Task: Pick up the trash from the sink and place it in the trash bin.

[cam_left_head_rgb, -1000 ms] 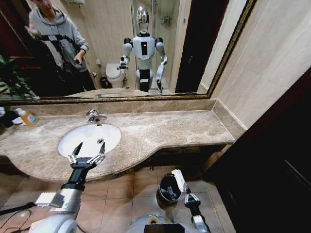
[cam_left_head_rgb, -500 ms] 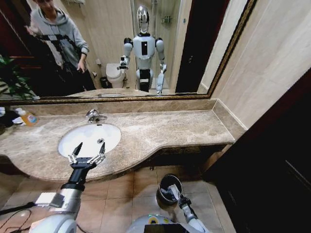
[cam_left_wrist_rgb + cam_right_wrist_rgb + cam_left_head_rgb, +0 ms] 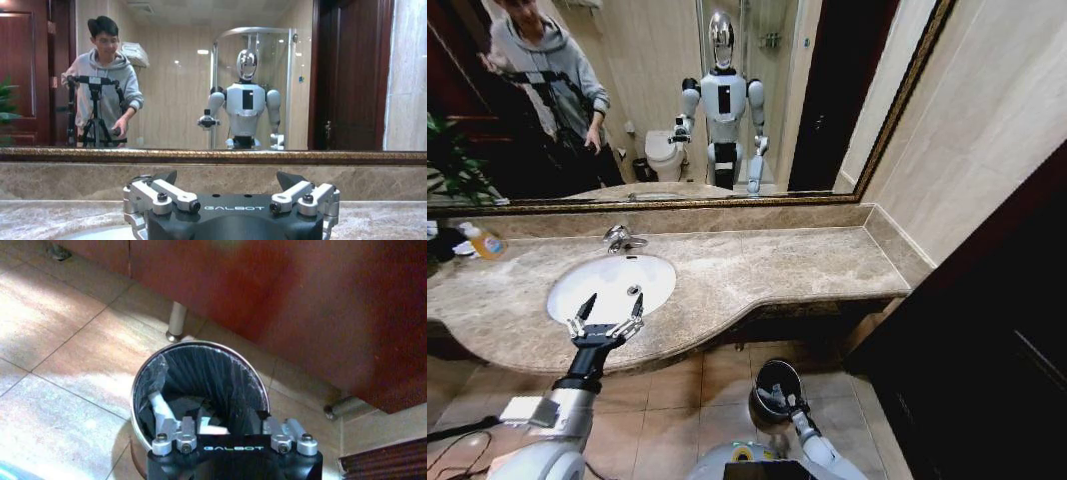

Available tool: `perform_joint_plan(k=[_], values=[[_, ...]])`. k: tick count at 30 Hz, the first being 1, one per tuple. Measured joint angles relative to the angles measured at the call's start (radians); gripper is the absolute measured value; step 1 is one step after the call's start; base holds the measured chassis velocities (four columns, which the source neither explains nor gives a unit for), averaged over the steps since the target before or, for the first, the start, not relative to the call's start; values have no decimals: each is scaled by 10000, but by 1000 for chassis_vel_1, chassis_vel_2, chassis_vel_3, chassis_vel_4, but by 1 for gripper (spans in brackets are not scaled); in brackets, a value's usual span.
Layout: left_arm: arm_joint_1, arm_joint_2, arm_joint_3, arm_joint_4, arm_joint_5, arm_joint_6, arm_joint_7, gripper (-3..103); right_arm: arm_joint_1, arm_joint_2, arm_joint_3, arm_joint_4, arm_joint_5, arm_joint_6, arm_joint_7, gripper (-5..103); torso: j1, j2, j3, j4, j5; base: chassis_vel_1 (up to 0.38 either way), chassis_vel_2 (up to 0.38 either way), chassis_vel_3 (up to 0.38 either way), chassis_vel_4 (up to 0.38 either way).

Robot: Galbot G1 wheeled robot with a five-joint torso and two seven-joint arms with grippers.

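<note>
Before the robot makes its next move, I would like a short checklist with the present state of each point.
1. Right gripper above the trash bin opening: ok.
2. Right gripper empty: cannot tell, fingertips hidden inside the bin.
3. Trash lying inside the bin: ok, white pieces visible.
4. Sink free of trash: ok in the head view, only the drain plug shows.
5. Left gripper open at the sink's front edge, holding nothing: ok.

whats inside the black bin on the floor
The small round black bin holds a dark liner and a few white scraps; the right claw above it covers the rest.
</note>
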Motion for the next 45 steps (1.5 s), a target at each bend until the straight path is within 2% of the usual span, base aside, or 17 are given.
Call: perform_joint_plan(k=[1,3,7,10,13,14,16,20,23,24,25,28,32,40,42,44,45], values=[[0,0,0,0,0,0,0,100,-69,-7,29,100,1,-12,4,49,0,0,0,0,0,0,0,0,0],[0,0,0,0,0,0,0,100,-273,-55,149,393,64,47,-77,60,0,0,0,0,1,0,0,0,0],[0,0,0,0,0,0,0,100,-512,-121,274,704,126,435,-197,71,0,0,0,0,0,0,0,0,0],[0,0,0,0,0,0,0,100,-811,-203,455,1208,204,807,-236,87,-1,0,0,0,1,0,0,0,0],[0,0,0,0,0,0,0,100,-986,-250,572,1584,258,848,-165,92,0,0,0,0,2,0,0,0,0],[0,0,0,0,0,0,0,100,-1172,-307,710,2035,287,853,-40,99,0,0,0,0,2,0,0,0,0],[0,0,0,0,0,0,0,100,-1398,-377,911,2561,224,923,172,100,-1,1,0,0,3,0,0,0,0],[0,0,0,1,0,0,0,100,-2043,-734,1843,4084,-382,1531,1238,100,-1,0,0,0,3,0,0,0,0],[0,0,0,0,0,0,0,100,-2526,-873,2699,5378,-386,1572,1338,100,0,0,0,0,2,0,0,0,0],[0,0,0,0,0,0,0,100,-2917,-830,3573,6517,-352,1556,1048,100,0,0,0,0,-2,0,0,0,0],[0,0,0,0,0,0,0,100,-2917,-830,3573,6517,-352,1556,1048,100,0,0,0,0,-2,0,0,0,0],[0,1,-1,0,0,0,0,100,-3447,-720,4846,8370,-686,1769,595,100,-1,1,0,0,1,0,0,0,0],[0,1,0,0,0,0,0,100,-3704,-661,5292,9542,-720,1779,456,100,-1,0,0,0,1,0,0,0,0],[0,0,0,0,0,0,0,100,-3875,-229,5762,12451,525,975,-339,100,-1,0,-1,0,1,0,0,0,0],[0,0,0,0,0,0,0,100,-3913,-230,5836,13062,1012,730,-848,100,0,0,0,0,0,0,0,0,0],[0,0,0,0,0,0,0,100,-3815,-217,6030,13875,1944,-63,-1931,100,-1,1,0,0,1,0,0,0,0],[0,0,0,0,0,0,0,100,-3815,-217,6030,13875,1944,-63,-1931,100,-1,1,0,0,1,0,0,0,0]])
